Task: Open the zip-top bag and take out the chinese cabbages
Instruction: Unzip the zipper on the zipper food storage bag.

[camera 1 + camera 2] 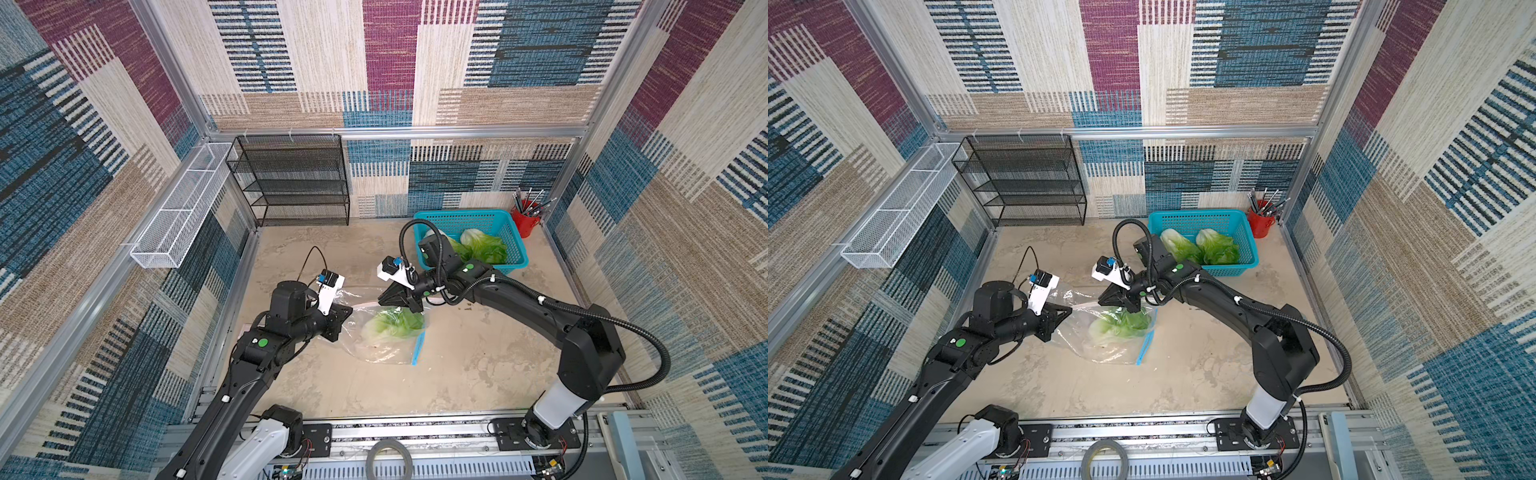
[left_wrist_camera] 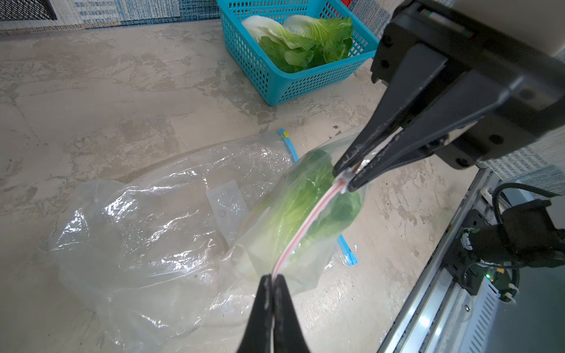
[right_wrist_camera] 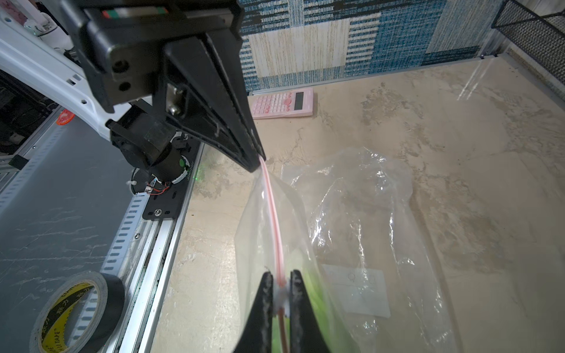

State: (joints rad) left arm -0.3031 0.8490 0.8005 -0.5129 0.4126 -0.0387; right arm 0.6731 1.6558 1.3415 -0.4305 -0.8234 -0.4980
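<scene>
Mid-frame, left gripper (image 1: 351,308) and right gripper (image 1: 379,299) each clamp the zip strip (image 2: 305,223) of the bag (image 1: 386,349), cabbage (image 1: 395,326) lying lower right, nearer the right gripper.

Left arm (image 1: 245,374) runs up from the lower left of the frame, elbow bent, left gripper (image 1: 350,309) pointing right near frame centre. Right arm (image 1: 523,301) rises at lower right, folds over and reaches left, with right gripper (image 1: 380,299) pointing left. Tips face each other, close. Both pairs of jaws are pinched tight on the bag (image 1: 386,345) seal strip.
</scene>
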